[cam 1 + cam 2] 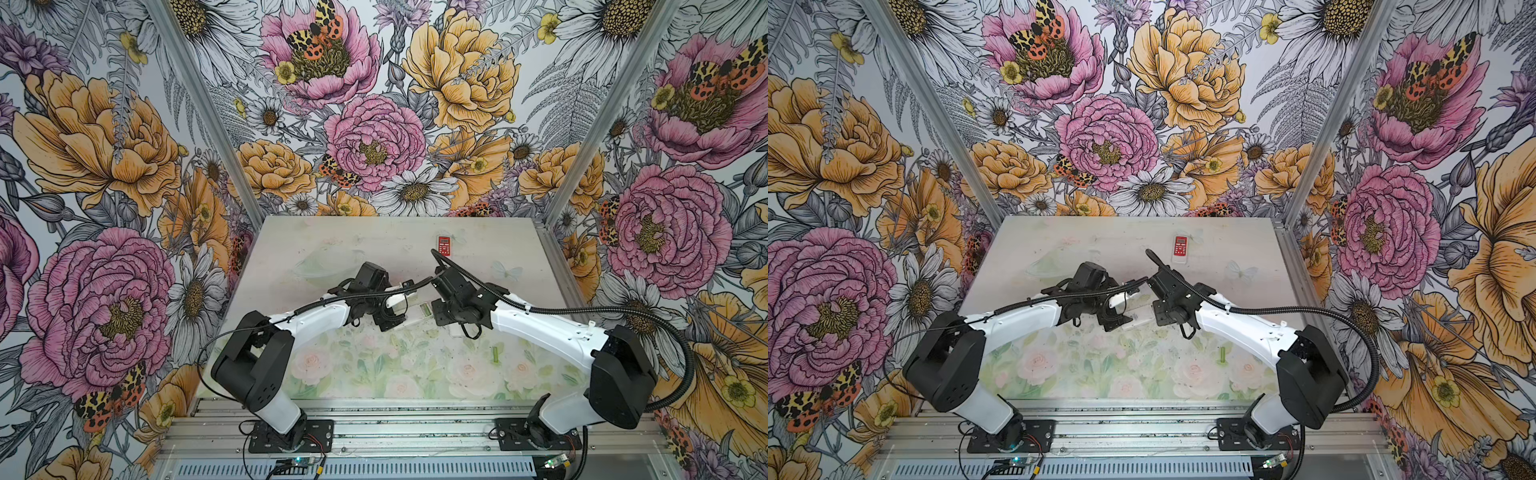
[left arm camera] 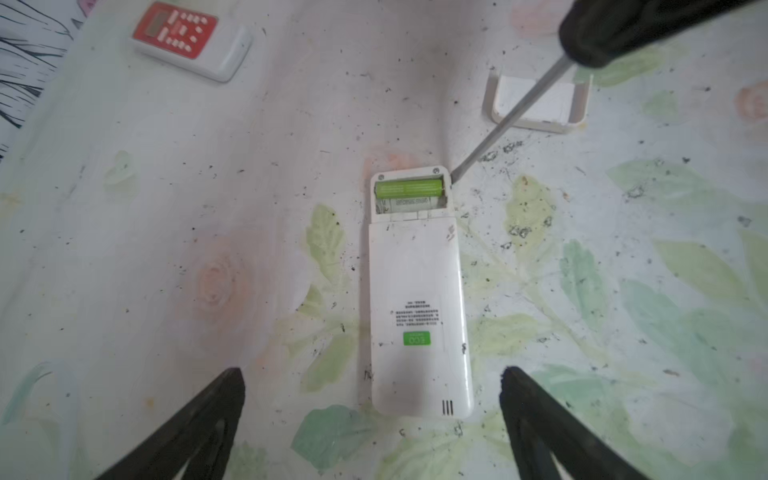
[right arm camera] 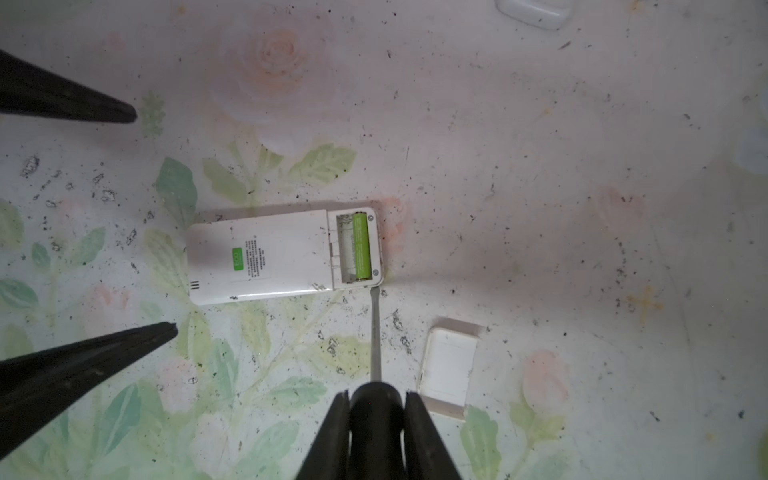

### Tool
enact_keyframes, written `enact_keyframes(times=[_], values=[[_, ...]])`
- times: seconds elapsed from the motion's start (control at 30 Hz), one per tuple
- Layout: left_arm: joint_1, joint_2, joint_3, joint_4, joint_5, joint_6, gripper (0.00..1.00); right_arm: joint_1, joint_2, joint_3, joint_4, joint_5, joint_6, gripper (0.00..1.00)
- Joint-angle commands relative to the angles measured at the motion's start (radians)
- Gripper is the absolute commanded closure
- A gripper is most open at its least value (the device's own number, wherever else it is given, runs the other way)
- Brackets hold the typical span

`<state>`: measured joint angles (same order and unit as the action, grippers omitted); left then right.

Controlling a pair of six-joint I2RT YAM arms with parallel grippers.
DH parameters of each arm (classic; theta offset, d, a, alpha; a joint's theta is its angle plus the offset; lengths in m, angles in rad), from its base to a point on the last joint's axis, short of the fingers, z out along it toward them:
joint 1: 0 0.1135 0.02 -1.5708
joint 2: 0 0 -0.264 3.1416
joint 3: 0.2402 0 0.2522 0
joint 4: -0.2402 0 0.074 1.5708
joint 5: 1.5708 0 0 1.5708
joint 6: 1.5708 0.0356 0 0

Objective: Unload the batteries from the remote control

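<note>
The white remote (image 2: 415, 299) is laid face-down mid-counter (image 1: 353, 237) and is seen between the two arms in both top views. Its long axis is run from the left pincer (image 2: 372, 372) toward the right pincer (image 3: 376, 395), with the open compartment end pointed at the right one. One light green battery (image 2: 409, 189) is seated in the outermost slot, its long axis set crosswise to the remote's. The slot beside it is seen empty. A second light green battery (image 1: 496, 354) is laid loose on the counter, well apart, toward the near right side, long axis pointed near-to-far.

The left pincer is spread wide, with fingers (image 2: 199, 424) placed either side of the remote's closed end and apart from it. The right pincer is pinched on the black handle of a screwdriver (image 3: 375, 332). The shaft is angled down, and its tip is set at the remote's edge by one end of the seated battery. Contact with the battery cannot be told.

The cover (image 3: 449, 365) is laid just beside the shaft, near the remote, not touching it. A red-faced remote (image 1: 444, 245) is laid toward the far edge, well apart. Bare counter is left on the left side and along the near edge.
</note>
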<state>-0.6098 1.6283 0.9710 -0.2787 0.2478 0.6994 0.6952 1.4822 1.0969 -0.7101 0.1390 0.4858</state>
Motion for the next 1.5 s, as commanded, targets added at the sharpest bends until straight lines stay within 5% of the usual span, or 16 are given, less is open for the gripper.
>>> enact_keyframes(times=[0.0, 0.23, 0.37, 0.53, 0.7, 0.87, 1.47], values=[[-0.033, 0.029, 0.048, -0.044, -0.024, 0.058, 0.03, -0.053, -0.085, 0.002, -0.017, -0.097, -0.045, 1.00], [-0.072, 0.121, 0.126, -0.129, -0.046, -0.019, 0.05, -0.182, -0.146, 0.035, -0.166, -0.156, -0.017, 1.00], [-0.053, 0.133, 0.115, -0.134, -0.062, -0.021, 0.08, -0.195, -0.164, 0.041, -0.229, -0.093, 0.048, 1.00], [-0.052, 0.159, 0.136, -0.186, -0.072, -0.012, 0.24, -0.229, -0.190, 0.078, -0.419, 0.082, 0.137, 1.00], [-0.083, 0.219, 0.151, -0.242, -0.127, 0.000, 0.29, -0.305, -0.226, 0.042, -0.611, 0.290, 0.253, 1.00], [-0.088, 0.253, 0.174, -0.243, -0.153, -0.001, 0.40, -0.390, -0.240, -0.029, -0.627, 0.342, 0.312, 1.00], [-0.077, 0.275, 0.200, -0.219, -0.175, 0.007, 0.56, -0.420, -0.293, -0.212, -0.513, 0.193, 0.370, 1.00]])
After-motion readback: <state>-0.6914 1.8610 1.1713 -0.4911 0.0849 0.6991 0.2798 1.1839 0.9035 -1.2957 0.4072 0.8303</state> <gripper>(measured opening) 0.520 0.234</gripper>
